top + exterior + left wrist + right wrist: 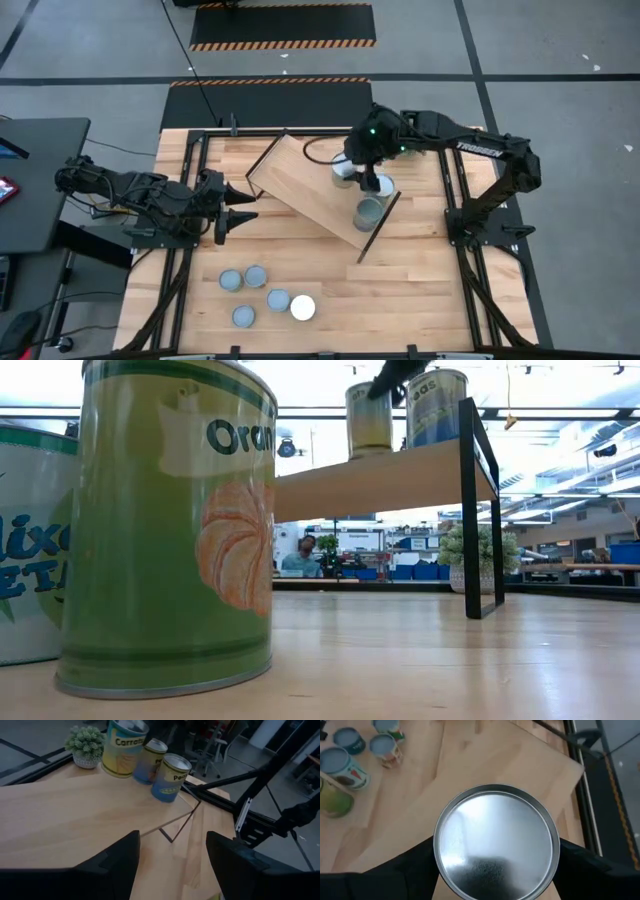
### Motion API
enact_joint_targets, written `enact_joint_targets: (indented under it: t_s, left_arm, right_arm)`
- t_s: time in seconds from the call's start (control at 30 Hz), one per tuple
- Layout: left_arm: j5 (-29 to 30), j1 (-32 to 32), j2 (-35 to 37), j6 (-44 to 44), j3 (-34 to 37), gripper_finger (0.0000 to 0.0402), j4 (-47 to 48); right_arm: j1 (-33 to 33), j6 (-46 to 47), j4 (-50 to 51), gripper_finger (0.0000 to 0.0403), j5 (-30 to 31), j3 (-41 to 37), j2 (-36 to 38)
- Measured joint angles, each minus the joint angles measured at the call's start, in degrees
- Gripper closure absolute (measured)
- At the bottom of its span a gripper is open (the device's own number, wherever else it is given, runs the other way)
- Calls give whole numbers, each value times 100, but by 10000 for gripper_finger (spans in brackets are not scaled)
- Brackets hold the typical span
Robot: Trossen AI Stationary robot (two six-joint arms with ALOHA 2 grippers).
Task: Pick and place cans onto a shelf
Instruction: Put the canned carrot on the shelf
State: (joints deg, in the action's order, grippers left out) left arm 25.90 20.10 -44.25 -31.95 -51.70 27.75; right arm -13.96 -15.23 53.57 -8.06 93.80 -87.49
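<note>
- High view: shelf point(318, 190) sits skewed on the tabletop point(420, 280). Right gripper point(366, 176) is over the shelf's right end, beside three cans there; one can point(369, 213) stands clear of the arm near the shelf's corner.
- High view: five more cans stand on the tabletop near its front edge; four have blue-grey tops, one white-topped can point(302, 308) sits rightmost.
- High view: left gripper point(243, 208) hovers left of the shelf, fingers spread, holding nothing.
- Low view: orange-labelled can point(170, 525) fills the foreground, touching or just beside a white-labelled can point(28, 540). Two cans stand on the shelf board point(390, 478), a dark gripper tip at their tops.
- Left wrist view: spread fingers point(117, 862) frame the shelf; carrot can point(122, 747), a blue can point(147, 762) and a third can point(170, 777) stand in a row at its far end, by a small potted plant point(86, 746).
- Right wrist view: silvery can top point(496, 849) sits between the right gripper's fingers, which pinch its sides over the shelf.
</note>
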Motion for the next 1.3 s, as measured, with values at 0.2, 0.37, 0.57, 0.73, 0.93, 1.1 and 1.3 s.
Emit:
enact_joint_targets:
  t_s: [0.2,0.37,0.57,0.73,0.93,1.1,1.3]
  left_arm:
    - [1,-2,-2,-44,0,166,-2]
    - [1,0,-1,-46,0,166,2]
    - [1,0,-2,-42,0,166,19]
    - [1,0,-2,-41,0,166,50]
    - [1,-1,-2,-39,0,166,50]
    - [1,-2,-2,-37,0,166,48]
    - [-1,-2,-2,-41,0,166,46]
  right_arm:
    - [-345,-242,16,84,-205,2,-147]
    - [-473,-433,172,84,-459,4,-282]
    - [-599,-596,379,84,-523,4,-316]
    - [-655,-596,482,77,-599,4,-331]
    - [-682,-598,525,74,-782,4,-345]
    - [-681,-598,623,72,-814,4,-345]
    - [-680,-596,683,69,-820,-143,-345]
